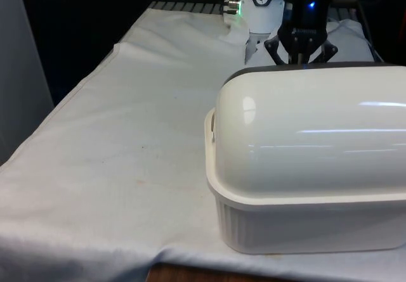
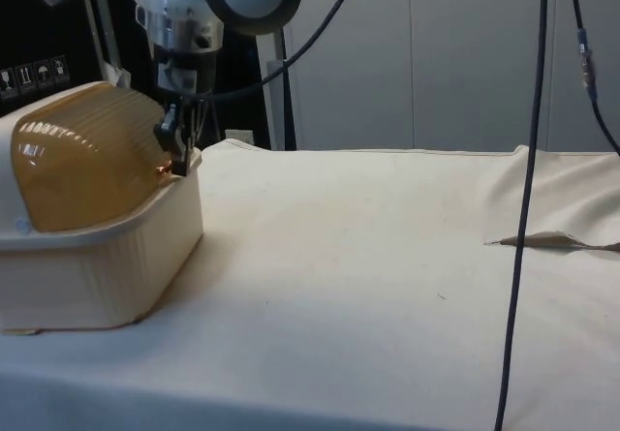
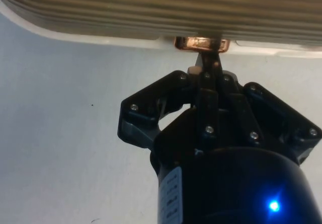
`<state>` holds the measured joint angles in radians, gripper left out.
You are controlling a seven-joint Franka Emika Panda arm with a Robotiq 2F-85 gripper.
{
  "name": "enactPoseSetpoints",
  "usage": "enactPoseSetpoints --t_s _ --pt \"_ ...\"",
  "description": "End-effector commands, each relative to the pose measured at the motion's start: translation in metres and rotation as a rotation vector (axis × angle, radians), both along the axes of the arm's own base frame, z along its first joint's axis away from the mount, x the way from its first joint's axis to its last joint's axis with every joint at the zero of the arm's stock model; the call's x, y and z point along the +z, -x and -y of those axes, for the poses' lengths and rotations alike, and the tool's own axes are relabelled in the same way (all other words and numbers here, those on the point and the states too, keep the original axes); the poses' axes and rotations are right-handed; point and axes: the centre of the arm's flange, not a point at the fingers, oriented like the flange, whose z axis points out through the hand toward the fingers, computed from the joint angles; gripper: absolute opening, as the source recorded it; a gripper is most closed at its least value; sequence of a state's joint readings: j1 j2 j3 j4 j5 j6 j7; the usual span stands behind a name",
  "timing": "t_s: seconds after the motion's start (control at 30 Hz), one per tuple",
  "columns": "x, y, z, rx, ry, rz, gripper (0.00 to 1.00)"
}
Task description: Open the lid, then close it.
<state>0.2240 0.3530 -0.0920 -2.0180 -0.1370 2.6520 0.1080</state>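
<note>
The bread box (image 1: 311,187) sits on the white cloth (image 1: 114,168), its back hiding the gripper's (image 3: 209,58) tips. Past the box, the fingers are pinched tight on a small copper handle (image 3: 201,44) at the bottom edge of the ribbed lid (image 2: 87,155), which is down.

I see a table under a creased white cloth (image 1: 127,136), black curtains (image 1: 95,16) beyond it, and pale grey cabinet panels (image 2: 436,53) alongside.
</note>
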Motion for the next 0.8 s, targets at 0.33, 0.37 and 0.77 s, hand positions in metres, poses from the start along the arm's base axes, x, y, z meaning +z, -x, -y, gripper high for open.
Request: enactPoseSetpoints --t_s 0.33,0.37,0.77 --pt "0.012 -0.001 -0.004 -0.001 -0.019 0.026 0.00" --pt "0.013 -0.001 -0.004 -0.002 -0.020 0.029 0.00" --pt "0.025 -0.006 -0.006 -0.004 -0.027 0.063 0.00"
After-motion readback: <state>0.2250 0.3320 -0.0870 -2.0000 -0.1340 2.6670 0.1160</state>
